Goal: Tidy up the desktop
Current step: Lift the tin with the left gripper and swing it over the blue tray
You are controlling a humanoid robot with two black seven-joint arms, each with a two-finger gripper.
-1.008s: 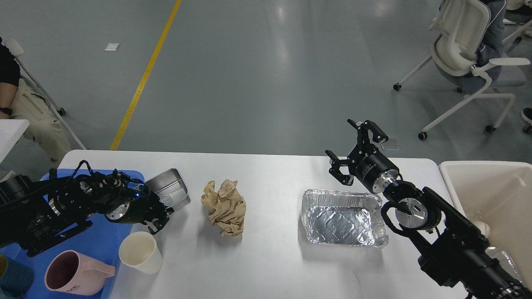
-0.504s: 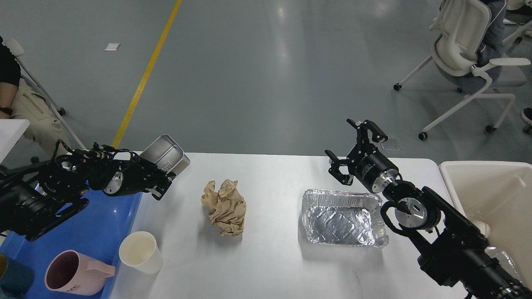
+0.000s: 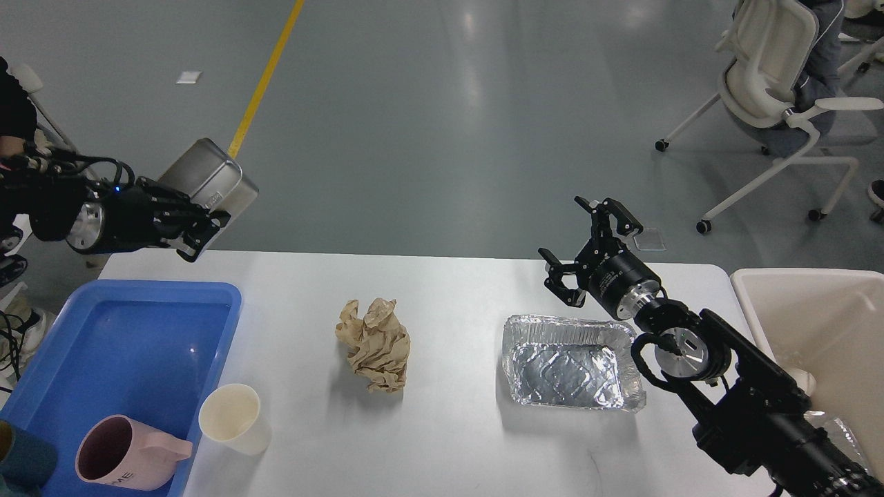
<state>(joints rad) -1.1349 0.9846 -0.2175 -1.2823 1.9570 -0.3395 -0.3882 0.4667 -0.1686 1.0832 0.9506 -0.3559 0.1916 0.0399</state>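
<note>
The white desktop (image 3: 449, 428) fills the lower view. My left gripper (image 3: 200, 231) is shut on a steel rectangular tin (image 3: 207, 181) and holds it high, above the far left edge of the desktop and beyond the blue tray (image 3: 117, 345). My right gripper (image 3: 590, 241) is open and empty, held high beyond the far rim of a foil tray (image 3: 570, 362). A crumpled brown paper ball (image 3: 373, 345) lies at the middle. A cream paper cup (image 3: 233, 417) stands beside the blue tray. A pink mug (image 3: 124, 455) lies in the tray's near corner.
A cream-coloured bin (image 3: 815, 331) stands at the right edge of the desktop. A dark teal cup (image 3: 21, 459) sits at the tray's bottom left. White office chairs (image 3: 773, 90) and seated people are on the grey floor behind.
My left gripper has lifted the steel tin from beside the blue tray, up and to the left, well above the desktop. The right arm has barely moved.
</note>
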